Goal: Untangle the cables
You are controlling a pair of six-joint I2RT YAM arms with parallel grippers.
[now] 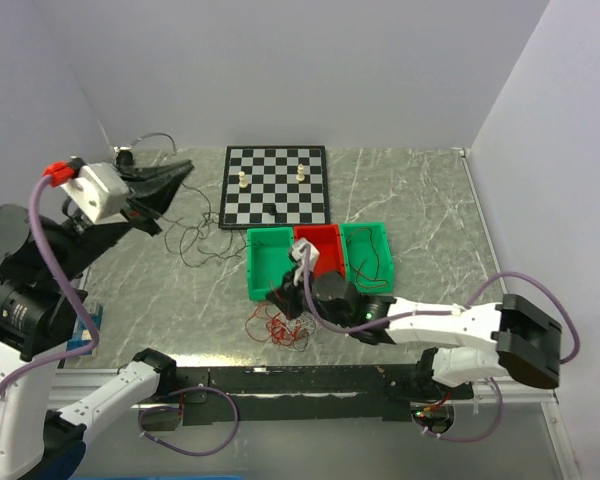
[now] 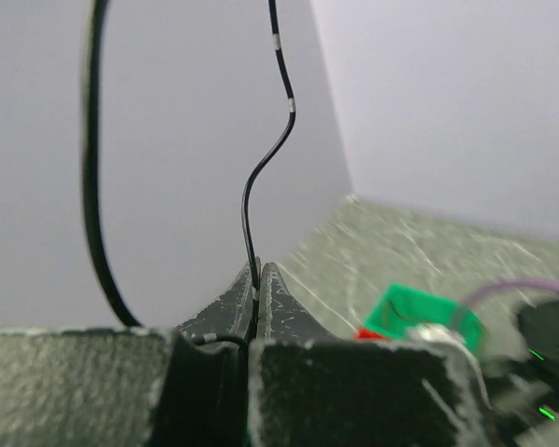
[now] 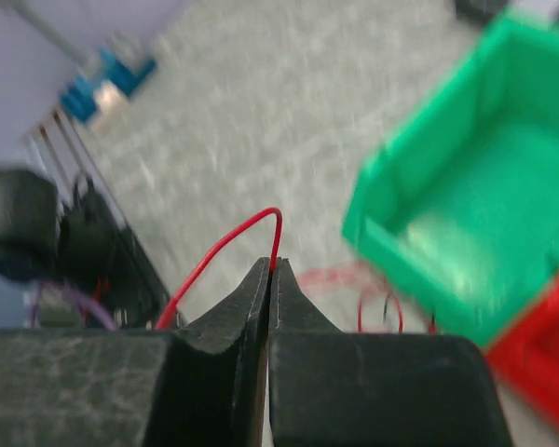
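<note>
My left gripper (image 1: 185, 168) is raised at the back left and shut on a thin black cable (image 1: 193, 238) that hangs down to the table in loose loops. In the left wrist view the black cable (image 2: 261, 177) rises from between the closed fingertips of the gripper (image 2: 258, 270). My right gripper (image 1: 283, 296) is low at the front of the bins, shut on a red cable (image 3: 225, 242) that arches out of the closed tips of the gripper (image 3: 270, 266). A tangle of red cables (image 1: 278, 326) lies on the table just below it.
Three bins stand side by side mid-table: green (image 1: 272, 262), red (image 1: 320, 243) and green (image 1: 368, 250), the last holding a dark wire. A chessboard (image 1: 277, 185) with a few pieces lies behind them. A blue object (image 3: 102, 84) sits near the left front edge.
</note>
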